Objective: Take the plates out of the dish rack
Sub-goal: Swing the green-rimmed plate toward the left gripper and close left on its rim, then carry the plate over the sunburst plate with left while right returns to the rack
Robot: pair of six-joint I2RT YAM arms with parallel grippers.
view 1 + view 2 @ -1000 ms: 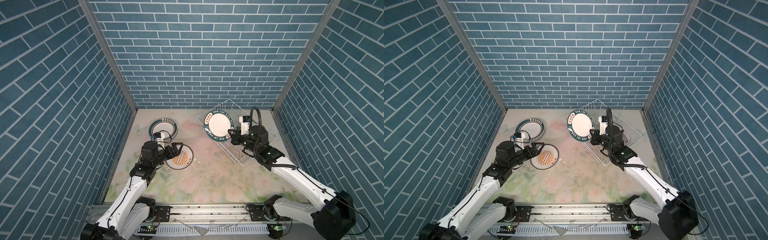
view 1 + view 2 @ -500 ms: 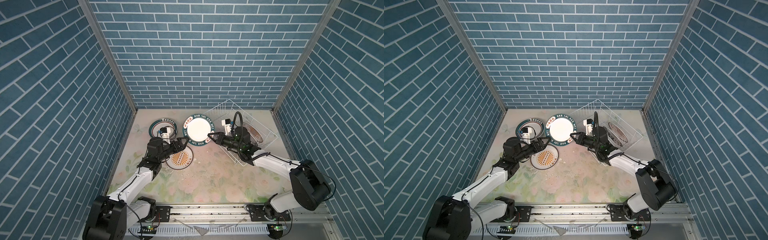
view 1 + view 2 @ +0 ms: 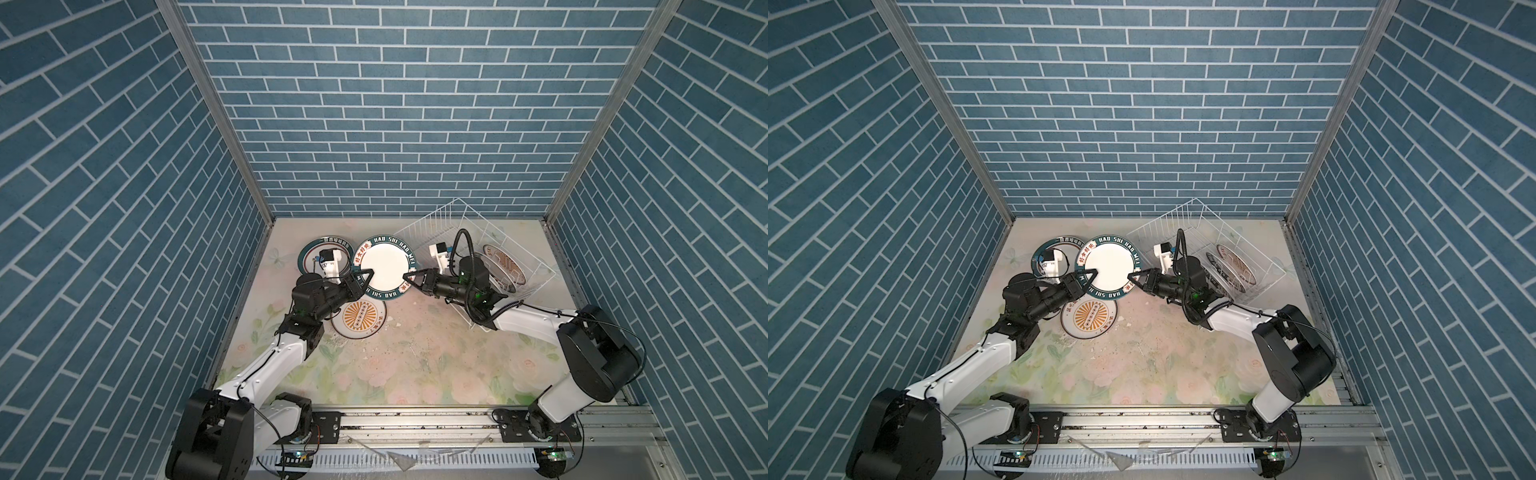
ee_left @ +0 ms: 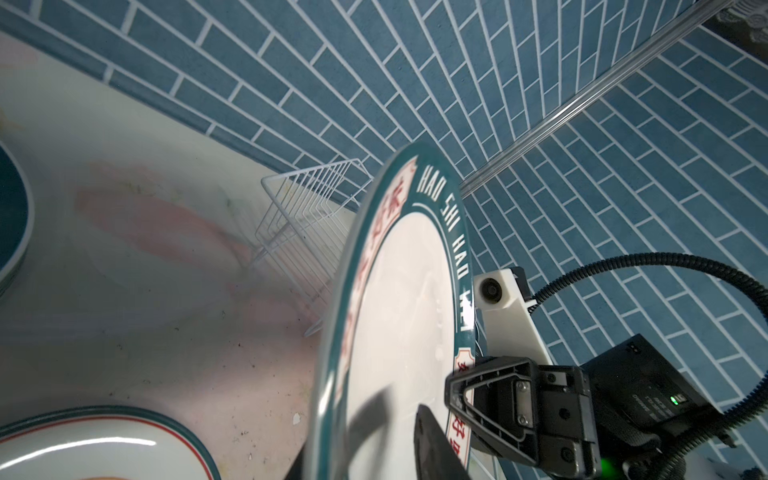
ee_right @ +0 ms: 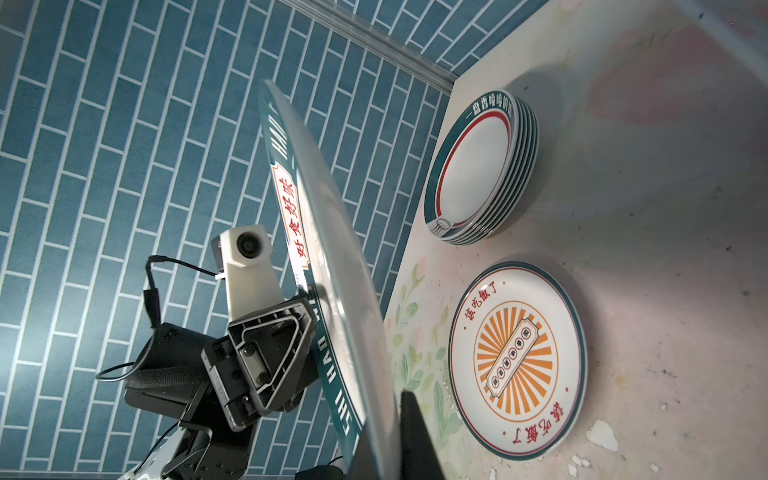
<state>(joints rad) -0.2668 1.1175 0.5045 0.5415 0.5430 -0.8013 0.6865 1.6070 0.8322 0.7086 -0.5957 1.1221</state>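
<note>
Here, my left fingers (image 5: 266, 357) are closing and right fingers (image 4: 498, 395) are clamped on opposite edges of one plate (image 3: 384, 266), likely stiff, slick, breakable; rim-holds suit it

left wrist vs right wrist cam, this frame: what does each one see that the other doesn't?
Left wrist only: the dish rack, and the right gripper clamped on the rim of the lettered plate.
Right wrist only: the left gripper closing on that plate's opposite rim, plus full views of the stack of green-rimmed plates and the sunburst plate lying flat on the table. The left wrist catches just rims of those.
Both: the lettered plate between the two grippers.
</note>
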